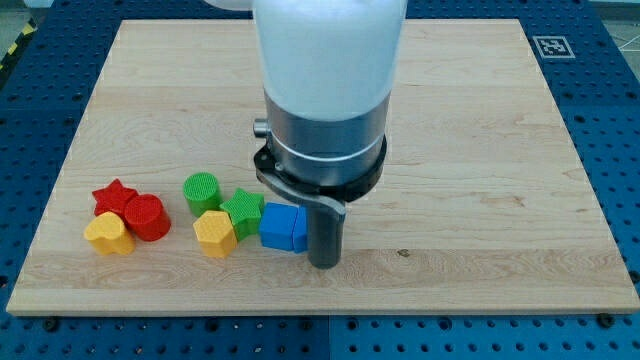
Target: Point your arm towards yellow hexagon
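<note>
Camera view, one item list. Wooden board [480,130] on a blue perforated table [620,120]; no containers on it, blocks lie loose along the lower left of the frame.

- Red star [114,195], touching the red cylinder [147,217] and the yellow heart-like block [108,235], at far lower left.
- Green cylinder [202,191], just above the yellow hexagon [215,233].
- Green star [243,210], between the yellow hexagon and the blue cube [280,226].

Arm: white and grey body descends from the frame's top centre, nearly upright, hiding the board's middle. My tip [325,264] rests on the board at lower centre, touching or just beside the blue cube's right side. No pincer is fitted, so no opening can be told.

Yellow hexagon: lower left of centre, left of my tip, with the blue cube between them.
</note>
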